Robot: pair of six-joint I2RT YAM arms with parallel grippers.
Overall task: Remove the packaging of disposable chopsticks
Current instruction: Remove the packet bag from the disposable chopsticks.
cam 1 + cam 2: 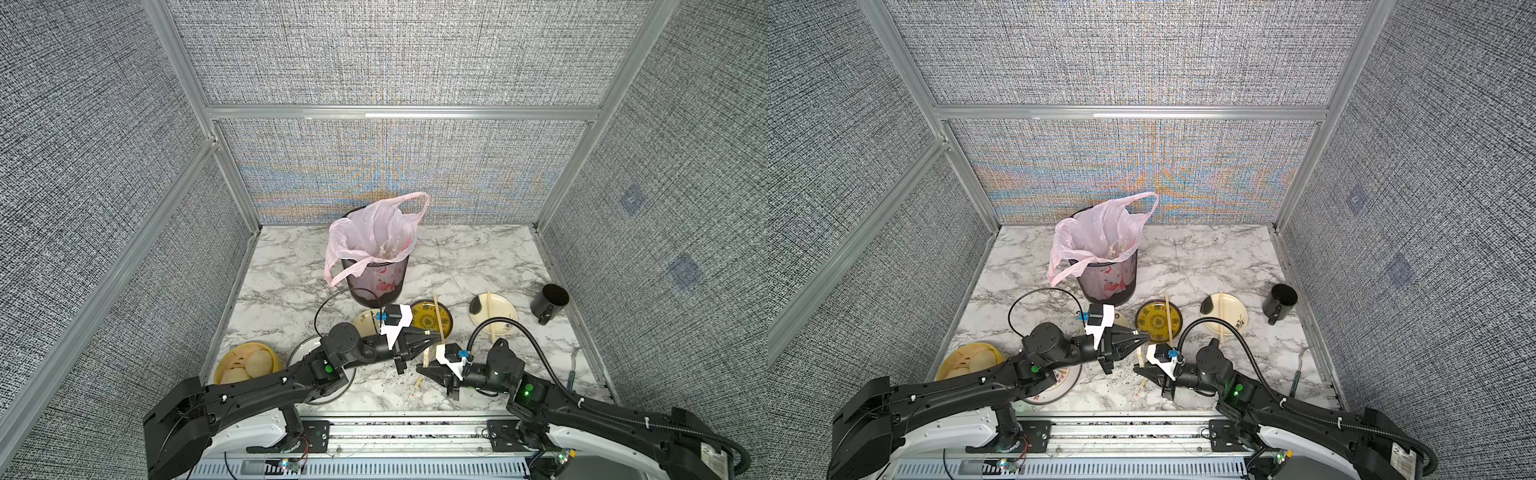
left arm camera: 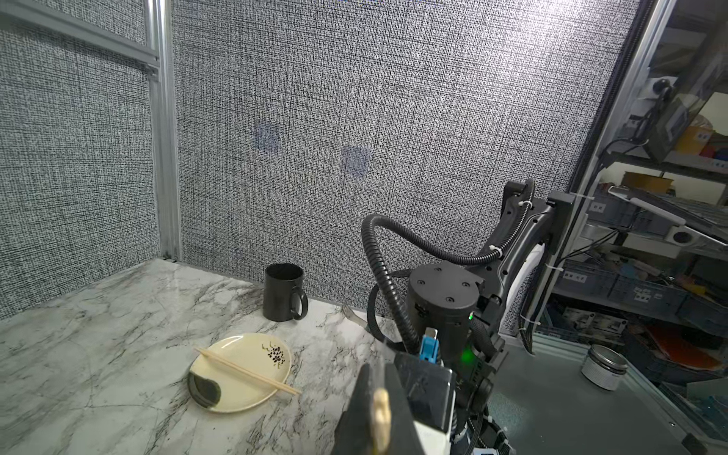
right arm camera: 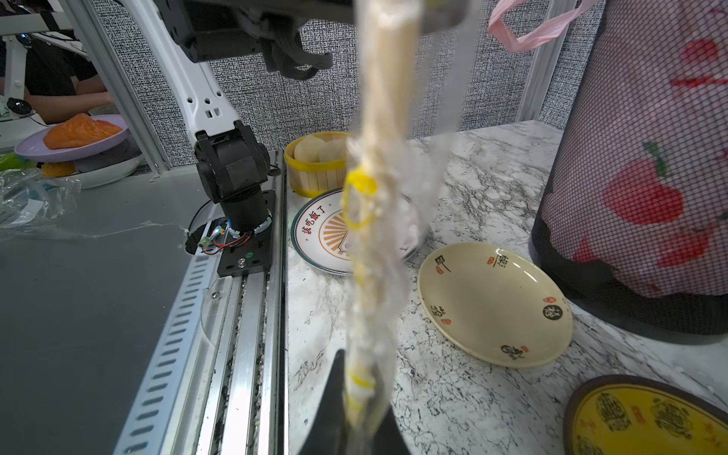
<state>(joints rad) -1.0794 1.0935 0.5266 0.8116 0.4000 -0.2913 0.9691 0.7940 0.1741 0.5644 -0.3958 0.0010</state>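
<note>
Chopsticks (image 3: 388, 78), likely light and stiff inside a thin, slippery wrapper (image 3: 376, 275), are hanging over the table (image 1: 457, 257) at six o'clock, left claw (image 1: 435, 341) pinching one end, right claw (image 3: 360, 398) pinching the wrapper's middle, a sensible pulling spot.

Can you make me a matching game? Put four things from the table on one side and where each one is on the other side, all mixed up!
Things:
1. black mug
2. pink bag
3. wrapped chopsticks
4. bare chopsticks

Places:
A. lying across the cream plate
B. gripped between the left claw and the right claw
C. standing upright by the side wall
D. lining the mesh bin

Pairs: 1-C, 2-D, 3-B, 4-A.
</note>
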